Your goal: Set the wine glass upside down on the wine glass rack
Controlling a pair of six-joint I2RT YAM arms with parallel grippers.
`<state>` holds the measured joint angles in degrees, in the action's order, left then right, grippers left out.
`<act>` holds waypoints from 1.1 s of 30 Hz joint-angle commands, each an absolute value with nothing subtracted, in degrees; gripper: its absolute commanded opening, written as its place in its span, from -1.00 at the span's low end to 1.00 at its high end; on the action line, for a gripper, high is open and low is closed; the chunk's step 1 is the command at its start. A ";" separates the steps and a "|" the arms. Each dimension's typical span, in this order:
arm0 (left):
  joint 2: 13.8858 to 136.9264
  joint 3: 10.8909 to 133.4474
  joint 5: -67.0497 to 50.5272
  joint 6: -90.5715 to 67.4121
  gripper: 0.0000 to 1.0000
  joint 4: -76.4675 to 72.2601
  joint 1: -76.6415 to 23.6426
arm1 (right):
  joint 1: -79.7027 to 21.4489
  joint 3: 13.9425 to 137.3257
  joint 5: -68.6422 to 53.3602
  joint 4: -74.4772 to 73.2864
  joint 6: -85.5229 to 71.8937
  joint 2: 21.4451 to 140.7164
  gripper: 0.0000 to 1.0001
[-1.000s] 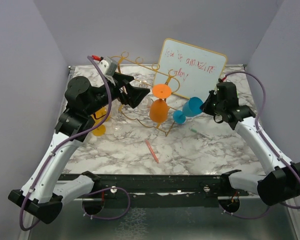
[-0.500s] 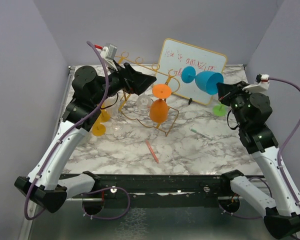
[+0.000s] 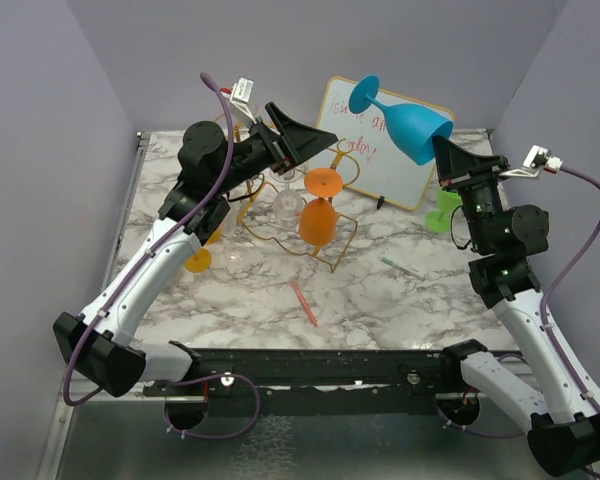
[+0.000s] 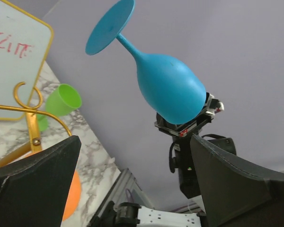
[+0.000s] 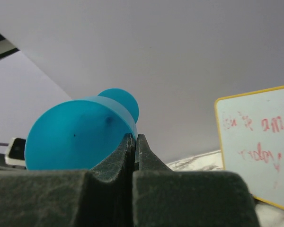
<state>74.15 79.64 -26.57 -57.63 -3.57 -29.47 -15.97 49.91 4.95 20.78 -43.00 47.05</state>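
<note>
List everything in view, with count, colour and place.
table: 1, marble
wine glass rack: 1, gold, centre
whiteboard: 1, white, rear
blue wine glass: 1, blue, in the air, tilted, foot uppermost
orange wine glass: 1, orange, inverted on rack
clear glasses: 2, clear, one beside orange one, one further left
yellow glass: 1, yellow, left
green glass: 1, green, right of whiteboard
pink stick: 1, pink, front
left gripper: open, above rack
right gripper: shut on blue wine glass rim

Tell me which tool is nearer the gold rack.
Left. The left tool hovers open just above the rack; the right tool is off to its right, holding a blue glass.
</note>
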 commanded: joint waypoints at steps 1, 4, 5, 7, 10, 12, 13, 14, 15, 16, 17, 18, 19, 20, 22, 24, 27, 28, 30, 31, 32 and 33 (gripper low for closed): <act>76.02 81.74 -22.46 -66.47 0.96 -11.64 -31.56 | -16.12 48.37 -3.80 34.91 -49.17 49.59 -0.99; 78.15 83.07 -17.83 -68.89 0.82 -12.54 -33.19 | -16.19 47.57 -5.65 39.04 -51.29 51.17 -0.99; 79.00 83.74 -17.00 -69.54 0.76 -12.61 -33.65 | -16.12 47.45 -6.18 39.97 -51.66 51.65 -0.99; 80.62 85.15 -15.70 -70.44 0.64 -13.23 -34.76 | -16.22 47.38 -7.20 41.93 -52.12 52.51 -0.99; 82.10 85.66 -11.72 -72.15 0.56 -14.13 -36.03 | -16.11 47.13 -8.77 44.12 -52.83 53.58 -0.99; 82.73 85.09 -9.42 -73.71 0.51 -15.80 -36.36 | -16.12 47.12 -9.85 45.45 -53.14 54.10 -0.99; 83.05 84.85 -8.48 -74.55 0.48 -16.78 -36.34 | -16.10 47.05 -10.25 45.72 -53.39 54.28 -0.99; 83.36 84.67 -7.76 -75.27 0.44 -17.69 -36.38 | -16.15 46.96 -10.54 45.98 -53.57 54.48 -0.99; 83.87 84.75 -7.34 -75.84 0.38 -18.23 -36.34 | -16.13 46.85 -10.84 46.25 -53.67 54.56 -0.99; 84.40 85.18 -7.33 -76.27 0.31 -18.60 -36.41 | -16.18 46.74 -11.16 46.42 -53.70 54.65 -0.99; 84.93 85.70 -7.52 -76.43 0.25 -18.90 -36.51 | -16.11 46.62 -11.42 46.50 -53.70 54.73 -0.99; 85.31 86.33 -7.59 -76.46 0.17 -19.16 -36.62 | -16.16 46.53 -11.61 46.55 -53.70 54.87 -0.99; 85.60 86.84 -7.56 -76.51 0.12 -19.28 -36.77 | -16.18 46.45 -11.87 46.58 -53.69 55.05 -0.99; 85.75 87.11 -7.52 -76.62 0.07 -19.56 -36.86 | -16.17 46.40 -12.13 46.79 -53.82 55.20 -0.99; 85.67 87.24 -6.73 -76.64 0.03 -20.59 -37.04 | -16.17 46.08 -12.69 47.78 -54.19 55.47 -0.99; 85.10 85.38 -4.70 -75.42 0.02 -24.44 -37.53 | -16.20 45.24 -13.31 50.23 -54.83 55.82 -0.99; 84.49 83.64 -2.04 -74.97 -0.04 -28.03 -38.69 | -16.22 44.65 -14.94 52.85 -55.37 56.77 -0.99; 84.47 83.39 -1.80 -75.01 -0.09 -28.98 -38.88 | -16.19 44.73 -15.34 53.07 -55.45 57.05 -0.99; 84.47 83.31 -1.91 -75.10 -0.27 -29.86 -38.94 | -16.18 44.65 -15.96 53.67 -55.58 57.37 -0.99; 84.45 83.26 -1.91 -74.88 -0.35 -30.01 -39.02 | -16.19 44.67 -16.10 53.74 -55.63 57.39 -0.99; 84.26 83.13 -1.89 -74.81 -0.42 -30.13 -39.03 | -16.19 44.61 -16.37 54.08 -55.51 57.39 -0.99; 84.09 82.79 -1.66 -74.91 -0.45 -30.34 -39.07 | -16.16 44.59 -16.74 54.46 -55.34 57.47 -0.99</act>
<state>85.67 83.77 -4.56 -75.00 -25.10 -39.05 -16.01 45.23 -11.70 50.63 -54.65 57.25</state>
